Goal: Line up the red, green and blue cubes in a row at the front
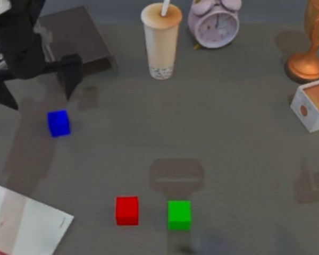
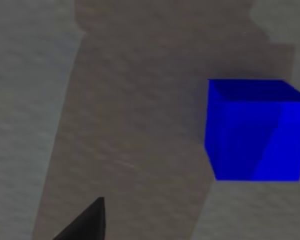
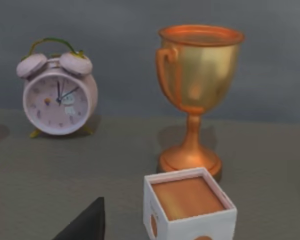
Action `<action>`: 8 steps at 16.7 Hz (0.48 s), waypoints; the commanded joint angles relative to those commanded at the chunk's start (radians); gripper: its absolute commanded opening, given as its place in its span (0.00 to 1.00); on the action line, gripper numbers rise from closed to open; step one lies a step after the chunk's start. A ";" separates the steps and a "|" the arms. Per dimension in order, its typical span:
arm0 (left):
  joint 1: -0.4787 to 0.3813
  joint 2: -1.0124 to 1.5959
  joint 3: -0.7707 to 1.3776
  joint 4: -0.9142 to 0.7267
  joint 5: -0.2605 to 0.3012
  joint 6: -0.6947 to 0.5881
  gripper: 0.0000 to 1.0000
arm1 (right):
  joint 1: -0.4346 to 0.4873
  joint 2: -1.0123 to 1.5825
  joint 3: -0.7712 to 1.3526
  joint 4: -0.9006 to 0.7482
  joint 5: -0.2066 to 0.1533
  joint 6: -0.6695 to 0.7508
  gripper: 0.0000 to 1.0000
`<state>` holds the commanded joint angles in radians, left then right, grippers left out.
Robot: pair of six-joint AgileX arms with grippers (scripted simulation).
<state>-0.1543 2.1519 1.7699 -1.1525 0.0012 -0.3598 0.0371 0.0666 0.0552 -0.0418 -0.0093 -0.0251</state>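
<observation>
The left gripper hovers at the table's ten o'clock, just above the small solid deep-blue cube; whether its fingers are apart I cannot tell. The bright red cube and bright green cube sit near each other at six o'clock. The blue cube looks rigid, light and smooth-faced; take it across two opposite flat sides. The right arm is out of sight at three o'clock.
</observation>
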 joint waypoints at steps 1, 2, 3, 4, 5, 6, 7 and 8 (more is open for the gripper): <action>-0.003 0.032 0.031 -0.017 0.001 -0.006 1.00 | -0.013 -0.032 -0.025 0.019 0.004 0.011 1.00; -0.005 0.054 0.054 -0.029 0.002 -0.011 1.00 | -0.021 -0.053 -0.043 0.033 0.007 0.020 1.00; -0.006 0.067 0.068 -0.036 0.002 -0.013 1.00 | -0.026 -0.064 -0.052 0.040 0.009 0.024 1.00; -0.007 0.070 0.072 -0.038 0.002 -0.014 1.00 | -0.027 -0.067 -0.055 0.042 0.009 0.025 1.00; -0.007 0.070 0.072 -0.038 0.002 -0.014 1.00 | -0.027 -0.067 -0.055 0.042 0.009 0.025 1.00; -0.007 0.070 0.072 -0.038 0.002 -0.014 1.00 | -0.027 -0.067 -0.055 0.042 0.009 0.025 1.00; -0.007 0.070 0.072 -0.038 0.002 -0.014 1.00 | -0.027 -0.067 -0.055 0.042 0.009 0.025 1.00; -0.001 0.068 0.069 -0.036 0.002 -0.013 1.00 | -0.027 -0.067 -0.055 0.042 0.009 0.025 1.00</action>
<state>-0.1553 2.2201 1.8391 -1.1882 0.0032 -0.3727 0.0100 0.0000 0.0000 0.0000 0.0000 0.0000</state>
